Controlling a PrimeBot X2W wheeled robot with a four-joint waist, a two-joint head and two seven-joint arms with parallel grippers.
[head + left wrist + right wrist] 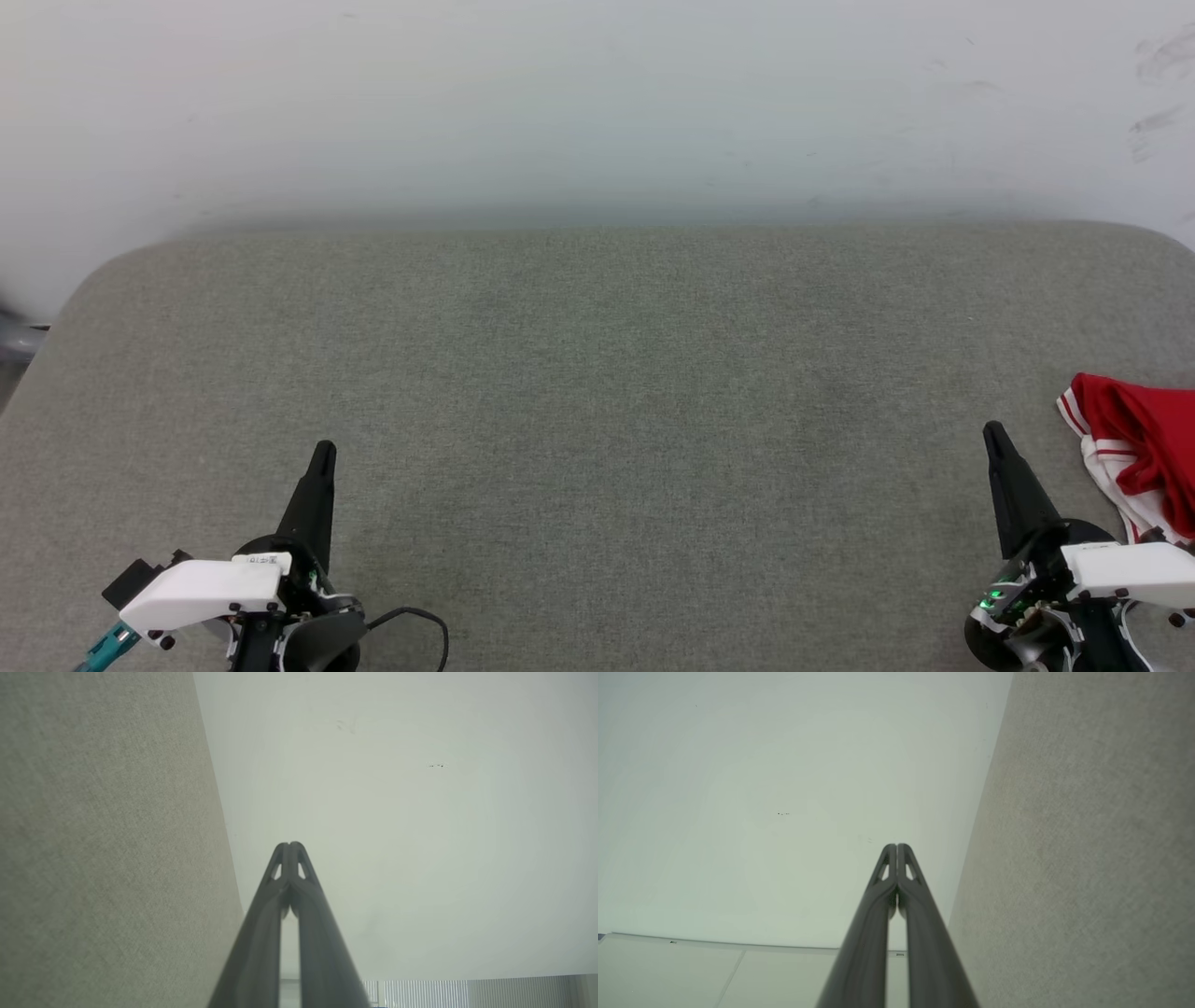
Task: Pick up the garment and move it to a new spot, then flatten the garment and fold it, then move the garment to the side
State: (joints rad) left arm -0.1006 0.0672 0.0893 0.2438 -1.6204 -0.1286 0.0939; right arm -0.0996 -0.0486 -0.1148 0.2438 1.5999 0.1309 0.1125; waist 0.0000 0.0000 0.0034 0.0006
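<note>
The garment (pixel 1141 443), red with white striped trim, lies bunched at the right edge of the grey fabric surface (pixel 597 401), partly cut off by the head view's border. My right gripper (pixel 994 434) is shut and empty, its tips pointing up a short way left of the garment, apart from it. At the lower left, my left gripper (pixel 324 453) is shut and empty, far from the garment. In the left wrist view the left gripper (pixel 289 845) has its fingertips pressed together; the right gripper (pixel 896 846) looks the same in the right wrist view.
A pale wall (pixel 597 103) rises behind the grey surface. The surface's rounded far-left corner (pixel 103 271) drops off toward a darker floor. A black cable (pixel 415 621) loops beside my left wrist.
</note>
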